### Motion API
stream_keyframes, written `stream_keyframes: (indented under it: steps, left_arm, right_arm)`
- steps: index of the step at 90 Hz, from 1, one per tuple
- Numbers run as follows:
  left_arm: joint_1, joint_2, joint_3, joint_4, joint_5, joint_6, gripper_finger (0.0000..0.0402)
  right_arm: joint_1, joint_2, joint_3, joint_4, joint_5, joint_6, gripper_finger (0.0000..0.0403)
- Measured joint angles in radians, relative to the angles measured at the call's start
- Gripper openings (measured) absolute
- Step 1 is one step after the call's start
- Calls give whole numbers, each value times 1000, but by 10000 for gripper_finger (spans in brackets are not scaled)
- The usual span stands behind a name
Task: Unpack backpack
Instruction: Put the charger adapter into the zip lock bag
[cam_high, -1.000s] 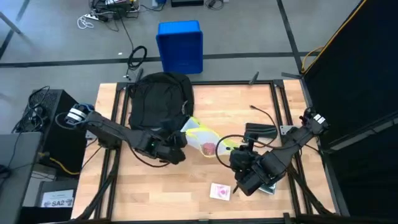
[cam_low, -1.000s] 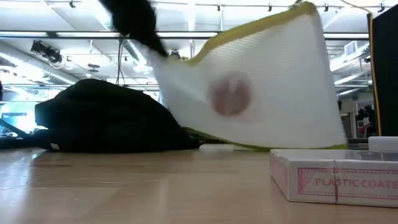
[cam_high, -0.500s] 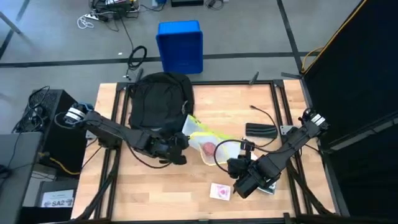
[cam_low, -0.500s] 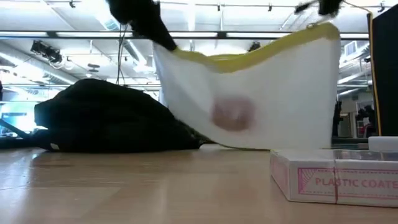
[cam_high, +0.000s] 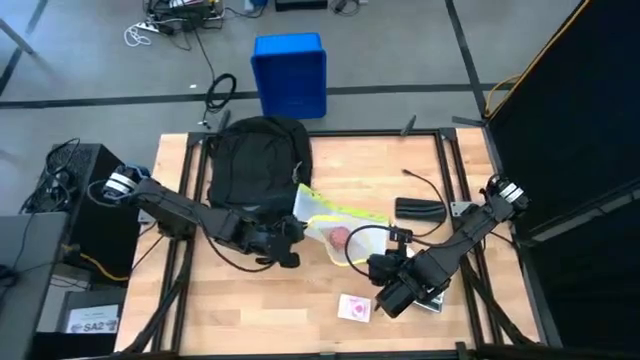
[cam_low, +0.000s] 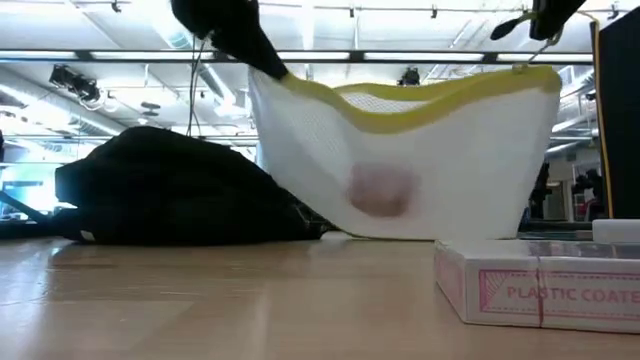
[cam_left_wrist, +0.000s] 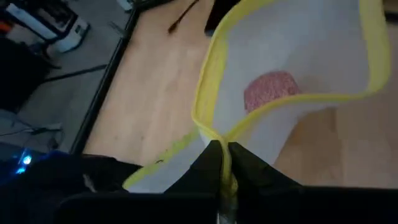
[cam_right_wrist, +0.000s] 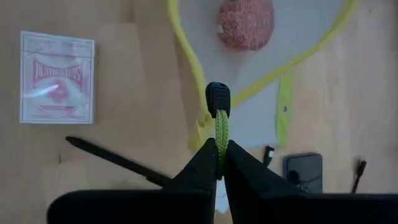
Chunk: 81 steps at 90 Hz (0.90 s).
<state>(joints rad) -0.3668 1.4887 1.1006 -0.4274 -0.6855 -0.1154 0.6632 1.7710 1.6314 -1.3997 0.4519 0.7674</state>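
- Nearest the front edge of the desk: card box, pink print, lying flat, loose, evidently unpacked already.
- Just behind it, right gripper clenched on the green pull cord with a black tab, which runs to the mesh pouch; judged to be pulling on the zip end.
- Mid-desk, mesh pouch, white with yellow trim, held up between both arms; low view shows it hanging clear of the wood, sagging in the middle.
- Pinkish round item sits inside the pouch at its lowest part; what it is can't be told.
- Left gripper pinched shut on the pouch's yellow-trimmed corner, on the side next to the backpack; likely an anchor so the right arm's pull opens the pouch rather than dragging it.
- Right of the pouch, small black case flat on the desk, thin black cable beside it.
- Far left corner: backpack, black, slumped on the desk, untouched by either gripper.
- Beyond the far edge, blue bin on the floor.
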Motion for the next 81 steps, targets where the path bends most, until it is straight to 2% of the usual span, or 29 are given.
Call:
stream_keyframes:
  steps: [9,18,28,36,52,63,73,81]
  left_arm:
    - [-6,7,-9,-28,21,-2,0]
    - [-12,1,-9,5,-21,-14,0]
    - [-3,26,-6,28,95,16,0]
    - [-1,45,-9,17,103,10,0]
    - [-1,57,-8,40,94,15,0]
    - [-1,55,-8,49,95,18,0]
    - [-1,56,-8,63,95,32,0]
    - [-1,56,-8,73,96,32,0]
  right_arm:
    - [0,0,0,4,-1,-1,0]
    - [1,0,0,5,5,-1,0]
    - [-1,1,0,12,39,0,1]
    - [-7,1,0,12,70,-1,14]
    - [-26,1,0,24,89,-21,78]
    - [-47,1,0,48,147,-27,133]
    - [-98,5,-37,185,161,-69,177]
    - [-143,11,-105,339,116,-149,206]
